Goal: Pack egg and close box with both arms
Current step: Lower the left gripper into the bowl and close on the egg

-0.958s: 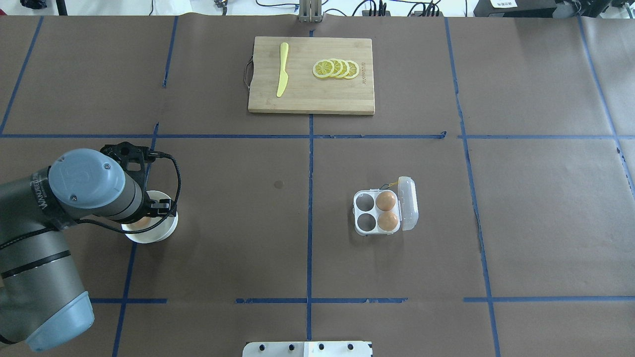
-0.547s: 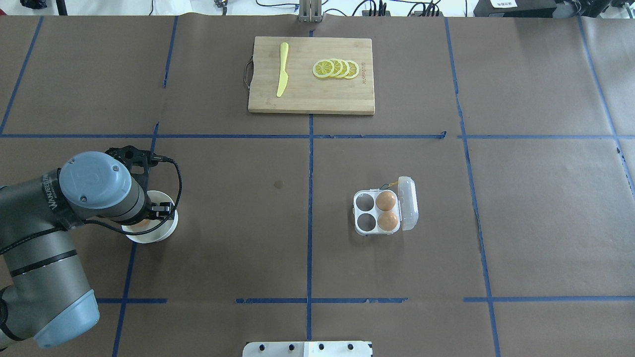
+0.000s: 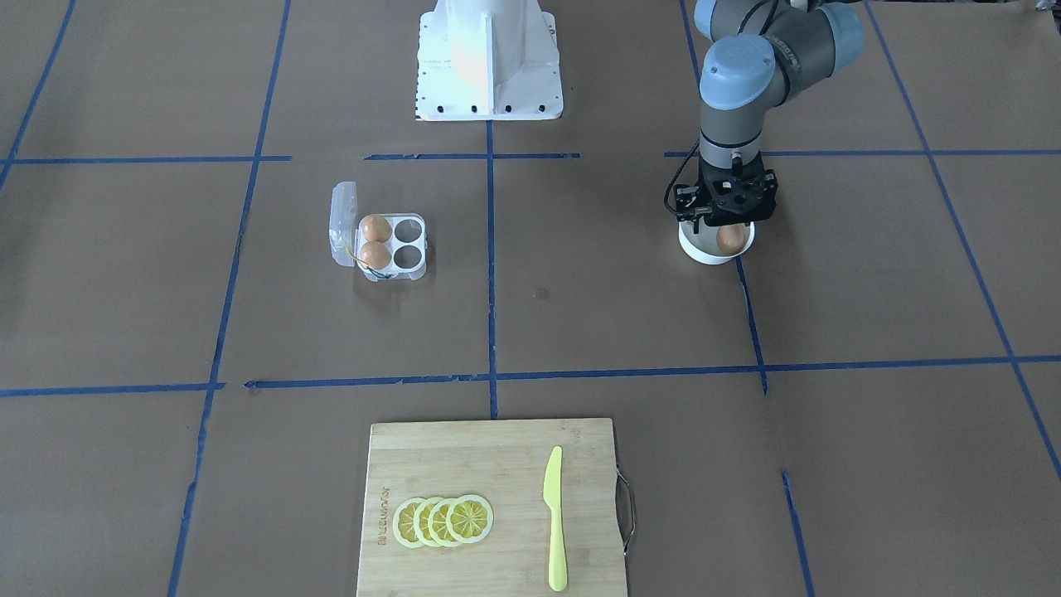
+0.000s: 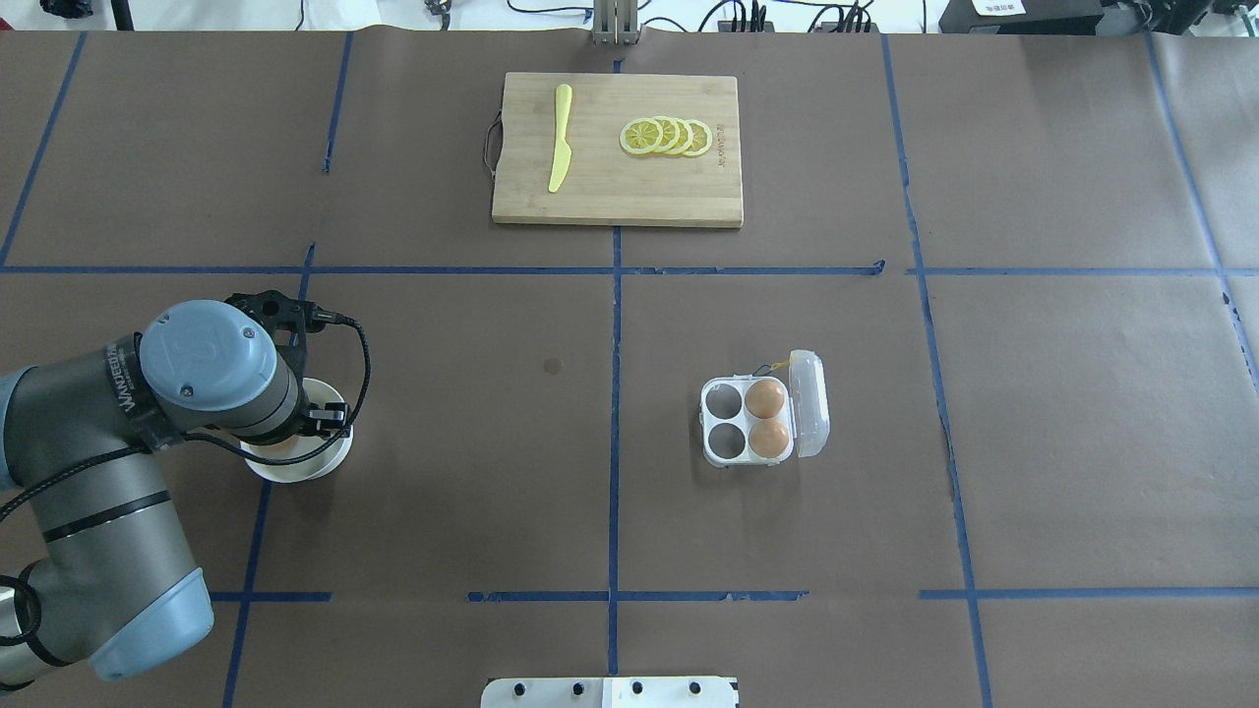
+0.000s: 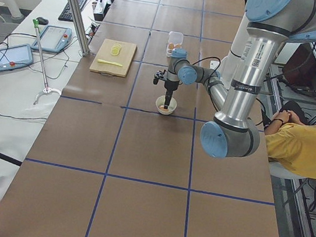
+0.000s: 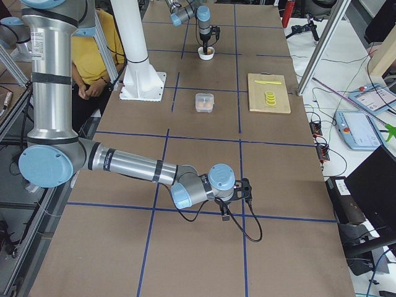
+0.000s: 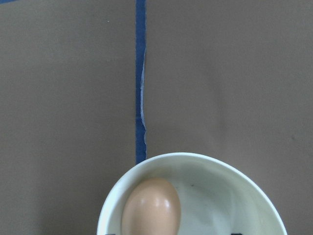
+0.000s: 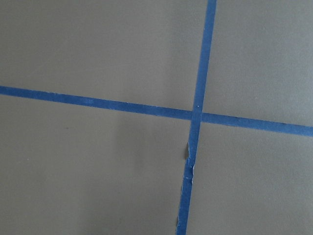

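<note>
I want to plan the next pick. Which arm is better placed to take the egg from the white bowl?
Left. The left gripper hangs directly over the bowl holding the egg; the right gripper is far off, above a blue tape cross.

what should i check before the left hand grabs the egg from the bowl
1. The egg lies in the bowl: ok.
2. The left hand is above the egg, jaws open: ok.
3. The lid of the box is open: ok.
4. A free cell in the box: ok, two are empty.
5. The right hand, open or shut: cannot tell.
</note>
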{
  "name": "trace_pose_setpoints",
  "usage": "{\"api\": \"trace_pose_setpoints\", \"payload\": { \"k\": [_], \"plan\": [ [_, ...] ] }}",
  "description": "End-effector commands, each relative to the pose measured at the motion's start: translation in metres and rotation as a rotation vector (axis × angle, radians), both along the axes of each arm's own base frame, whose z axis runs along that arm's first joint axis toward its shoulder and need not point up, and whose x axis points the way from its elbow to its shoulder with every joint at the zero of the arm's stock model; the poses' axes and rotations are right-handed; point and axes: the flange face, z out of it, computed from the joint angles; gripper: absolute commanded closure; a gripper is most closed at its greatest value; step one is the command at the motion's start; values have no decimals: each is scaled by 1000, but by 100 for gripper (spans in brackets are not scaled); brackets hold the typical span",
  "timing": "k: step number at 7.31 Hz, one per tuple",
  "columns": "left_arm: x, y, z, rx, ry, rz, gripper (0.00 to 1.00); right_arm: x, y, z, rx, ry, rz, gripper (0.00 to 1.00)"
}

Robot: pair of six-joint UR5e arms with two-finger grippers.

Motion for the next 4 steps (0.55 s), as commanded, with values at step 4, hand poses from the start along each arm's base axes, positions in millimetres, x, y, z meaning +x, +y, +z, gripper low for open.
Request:
{"api": "trace_pose_setpoints", "payload": {
  "k": [4],
  "plan": [
    [4,-3,8,10,-17,33,25,0,0,-1,2,0,-1,0]
  ]
}}
